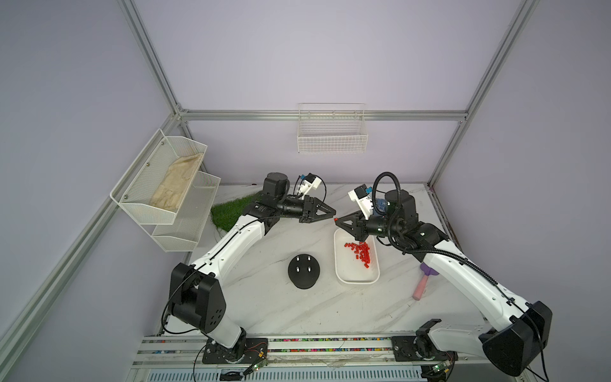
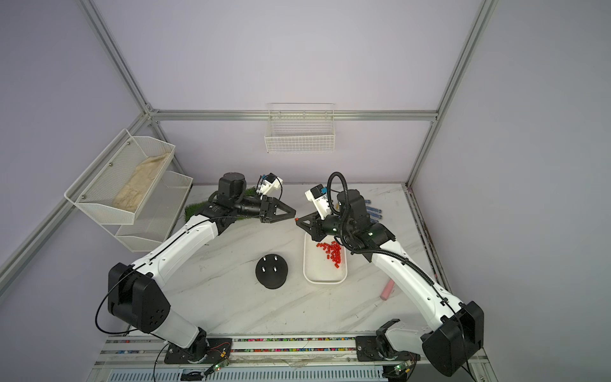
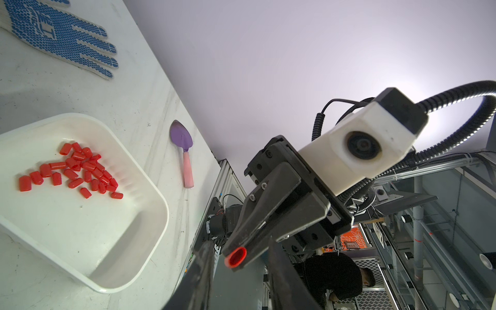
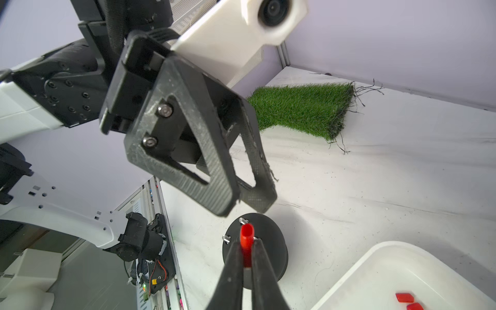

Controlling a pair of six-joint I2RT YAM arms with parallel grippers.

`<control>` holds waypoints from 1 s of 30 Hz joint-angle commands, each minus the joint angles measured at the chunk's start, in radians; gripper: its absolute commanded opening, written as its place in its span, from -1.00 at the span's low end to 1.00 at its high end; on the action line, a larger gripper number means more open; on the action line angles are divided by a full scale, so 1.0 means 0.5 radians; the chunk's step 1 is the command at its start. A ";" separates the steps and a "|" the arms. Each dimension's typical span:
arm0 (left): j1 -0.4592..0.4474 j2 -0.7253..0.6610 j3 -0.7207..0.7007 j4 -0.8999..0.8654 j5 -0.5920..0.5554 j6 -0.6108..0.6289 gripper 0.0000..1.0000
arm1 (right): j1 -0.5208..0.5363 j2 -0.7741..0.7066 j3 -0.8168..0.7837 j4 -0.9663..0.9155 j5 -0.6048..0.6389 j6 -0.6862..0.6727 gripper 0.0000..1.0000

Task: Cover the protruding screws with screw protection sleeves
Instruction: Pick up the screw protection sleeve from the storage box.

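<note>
The black dome base [image 1: 303, 276] [image 2: 271, 277] stands mid-table, its protruding screws [image 1: 298, 269] [image 4: 226, 238] bare. A white tray [image 1: 340, 264] [image 3: 150, 188] to its right holds several red screw protection sleeves [image 1: 362, 253] [image 2: 334, 253] [image 3: 80, 171]. My right gripper [image 1: 336, 220] [image 4: 247, 241] hovers behind the tray, shut on one red sleeve [image 4: 247, 232] [image 3: 236, 257] that sticks out past its tips. My left gripper [image 1: 334, 213] [image 3: 239, 279] faces it tip to tip. Its jaws are open with nothing in them, and the sleeve's open end points at the gap.
A green grass mat [image 1: 231, 215] lies at the back left. A purple trowel with a pink handle [image 1: 423, 284] lies right of the tray, and a blue-dotted glove [image 3: 59, 35] behind it. Mesh shelves [image 1: 165, 185] hang on the left wall, a wire basket [image 1: 332, 132] on the back wall.
</note>
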 commanded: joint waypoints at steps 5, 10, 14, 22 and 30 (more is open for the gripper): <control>-0.005 -0.083 -0.058 0.085 0.052 0.023 -0.38 | -0.011 -0.015 0.021 0.098 -0.064 0.031 -0.76; -0.008 -0.085 -0.071 0.089 0.060 0.024 -0.42 | -0.013 0.005 0.029 0.115 -0.065 0.044 -0.76; -0.008 -0.095 -0.063 0.097 0.060 0.024 -0.49 | -0.013 0.014 0.030 0.114 -0.043 0.047 -0.77; -0.010 -0.114 -0.079 0.142 0.078 0.003 -0.50 | -0.016 0.025 0.031 0.114 -0.008 0.063 -0.77; -0.018 -0.115 -0.101 0.146 0.078 0.003 -0.55 | -0.029 0.035 0.043 0.124 -0.019 0.075 -0.77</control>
